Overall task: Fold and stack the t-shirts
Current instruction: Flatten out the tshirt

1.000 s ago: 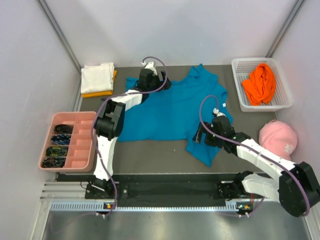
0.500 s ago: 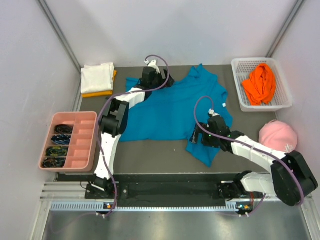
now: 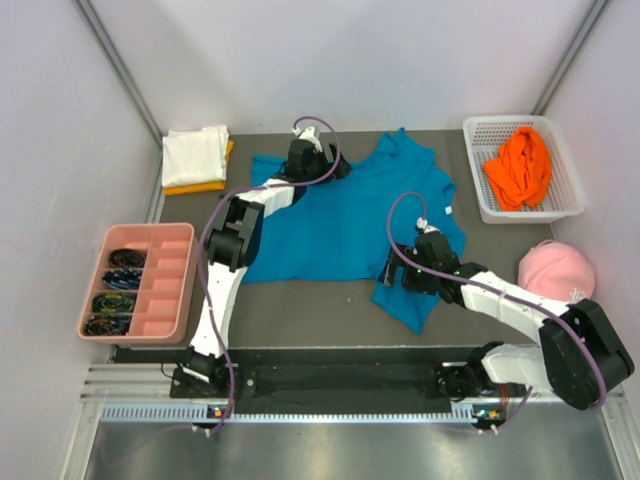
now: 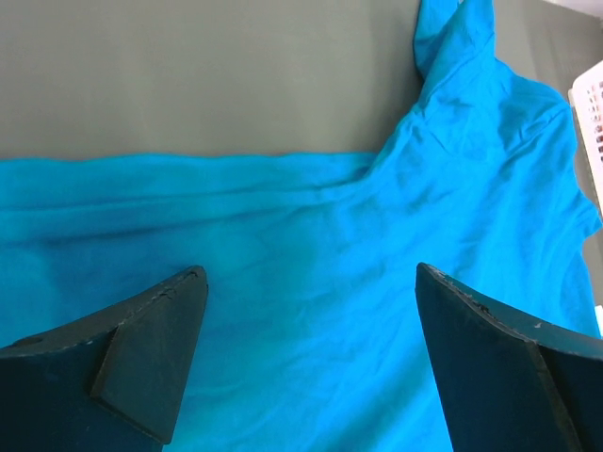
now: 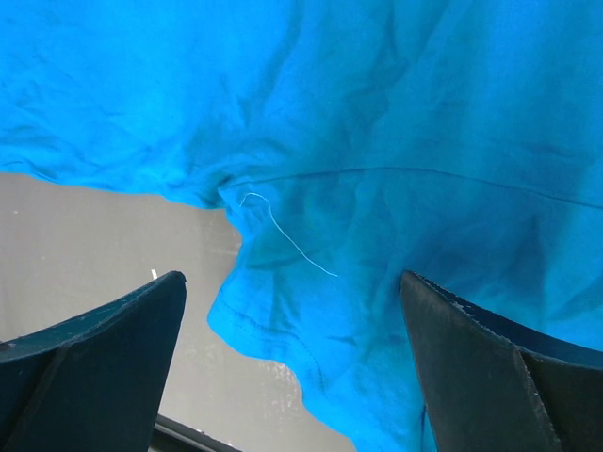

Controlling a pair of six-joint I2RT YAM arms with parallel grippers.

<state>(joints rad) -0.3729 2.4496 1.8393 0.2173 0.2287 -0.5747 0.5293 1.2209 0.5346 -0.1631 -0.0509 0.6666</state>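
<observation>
Quick count of the worktop: four shirts, two tools, one cap, one basket, one tray.

The teal shirt is spread out mostly flat in the middle. One sleeve points to the far edge and a rumpled bit hangs toward the near right. The white shirt is folded at the far left corner, on top of the yellow-orange shirt, which only shows as a strip along the near side. The orange shirt is bunched up in the white basket at the far right. The pink cap sits near the right edge, just on the near side of the basket.

The left tool is over the far edge of the teal shirt, released, jaws spread wide with nothing between them. The right tool is also released and wide, above the near right corner of the shirt, right where the hem meets bare worktop. There's a loose white thread lying on the cloth there. Can't tell if either tool actually touches the fabric.

The pink tray is at the left. Four of its compartments hold dark coiled things, too small to make out.
</observation>
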